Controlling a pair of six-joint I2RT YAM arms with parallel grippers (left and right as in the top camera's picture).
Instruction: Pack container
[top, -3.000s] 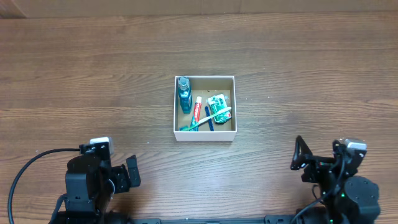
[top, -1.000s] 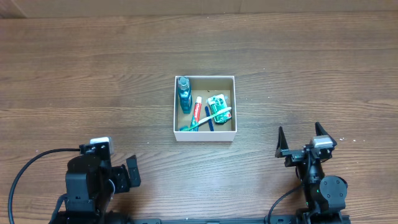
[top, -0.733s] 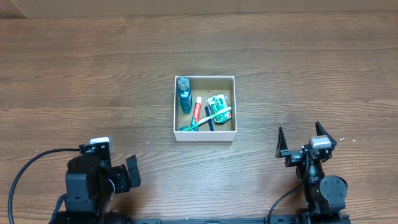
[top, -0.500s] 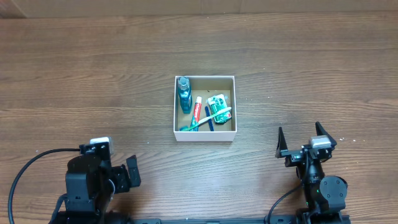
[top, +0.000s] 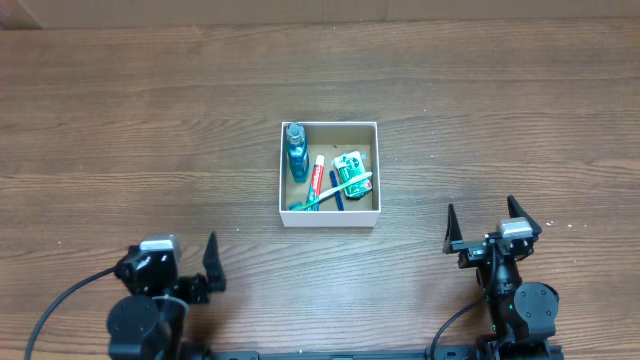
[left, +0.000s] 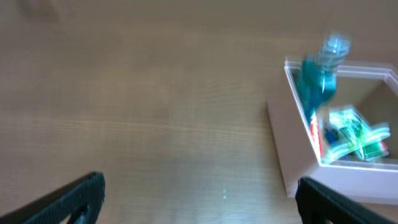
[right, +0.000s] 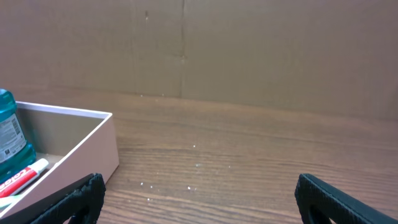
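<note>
The container (top: 329, 218), a small white-walled box with a tan floor, sits mid-table. In it are a blue bottle (top: 295, 150), a red-and-white tube (top: 317, 177), a green packet (top: 349, 168) and a teal toothbrush (top: 330, 193). My left gripper (top: 170, 262) is open and empty near the front left edge. In the blurred left wrist view the open fingers (left: 199, 205) frame bare wood, with the container (left: 298, 155) to the right. My right gripper (top: 483, 222) is open and empty at the front right; in the right wrist view its fingers (right: 199, 205) have the container (right: 81, 149) to the left.
The wooden table (top: 500, 100) spreads around the box. A brown cardboard wall (right: 186, 50) stands along the far edge. Both arm bases sit at the front edge, each well apart from the box.
The right arm turned to face the far wall early on, then held still. In the last half second the left arm moved slightly forward and turned. The box contents are unchanged.
</note>
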